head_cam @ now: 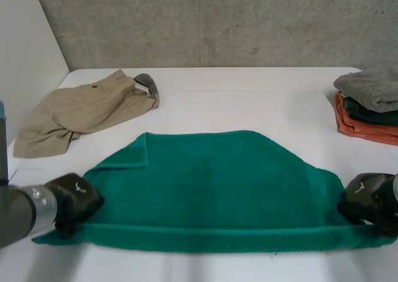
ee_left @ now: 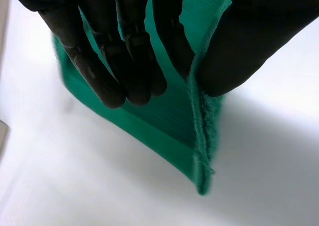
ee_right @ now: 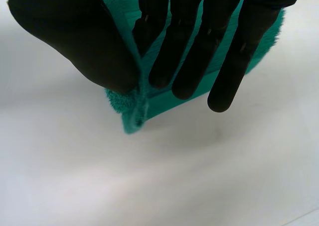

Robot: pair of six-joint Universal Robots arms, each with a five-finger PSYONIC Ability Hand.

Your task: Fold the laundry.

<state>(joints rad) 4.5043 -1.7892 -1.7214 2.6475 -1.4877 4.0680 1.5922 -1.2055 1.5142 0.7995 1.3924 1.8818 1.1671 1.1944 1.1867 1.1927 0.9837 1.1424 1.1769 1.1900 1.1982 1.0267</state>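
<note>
Left robot hand: fingers near-straight on one face of the green terry-cloth towel, thumb pressed on the other face, so the hem is pinched right by a near corner. Right robot hand does the same at the opposite near corner: thumb vs. straight fingers, hem nipped between.

Between the two hands the towel lies spread on the white tabletop, near hem running hand to hand. The far corner on the left hand's side is flipped over on itself.

Handling, my guess: light, soft, thick pile, no stiffness, so the middle will prob. sag once lifted. Grippy rather than slippery, nothing fragile. Corners are the right hold; keep even tension on both so the fold lands square.

Beyond the left robot hand, well apart: crumpled beige trousers. Beyond the right one: stack of folded cloths, grey over dark over orange, cut off at the side.

Hard to make out: how deep each pinch goes (hands v. dark), and whether the corners are clear of the tabletop.
</note>
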